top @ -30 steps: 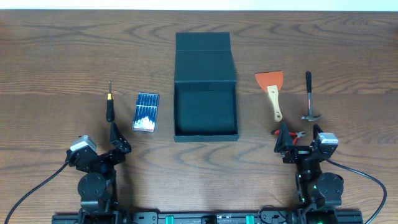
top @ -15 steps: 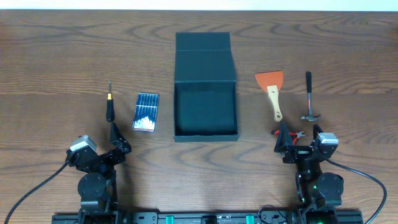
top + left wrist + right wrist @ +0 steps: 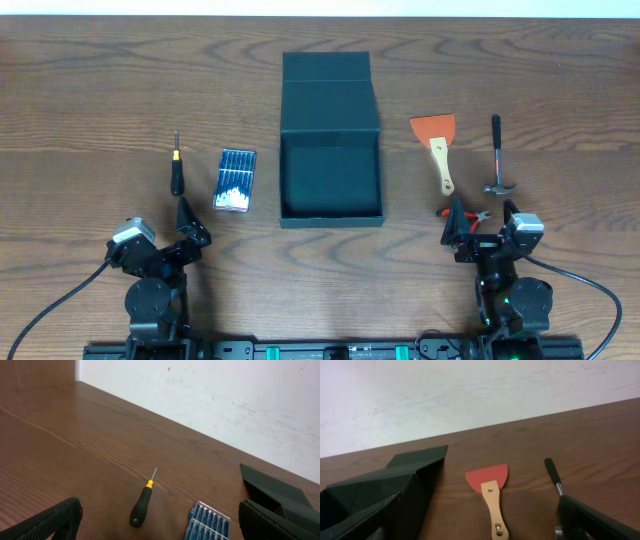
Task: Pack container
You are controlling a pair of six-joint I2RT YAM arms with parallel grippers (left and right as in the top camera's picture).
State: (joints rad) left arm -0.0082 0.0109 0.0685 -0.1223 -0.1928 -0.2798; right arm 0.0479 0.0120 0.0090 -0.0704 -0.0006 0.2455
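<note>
The dark teal-green container (image 3: 331, 179) stands open at the table's middle, its flap lid lying back behind it; it also shows in the left wrist view (image 3: 280, 492) and the right wrist view (image 3: 385, 492). My left gripper (image 3: 186, 222) is open and empty near the front edge, in front of a black screwdriver (image 3: 176, 172) (image 3: 142, 505) and a blue case of bits (image 3: 235, 180) (image 3: 209, 521). My right gripper (image 3: 478, 222) is open and empty at the front right, by small red pliers (image 3: 474, 213). A red scraper with a wooden handle (image 3: 437, 145) (image 3: 492, 497) and a hammer (image 3: 496, 155) (image 3: 554, 476) lie right of the container.
A white wall (image 3: 470, 390) runs along the table's far edge. Bare brown wood lies between the tools and around the container.
</note>
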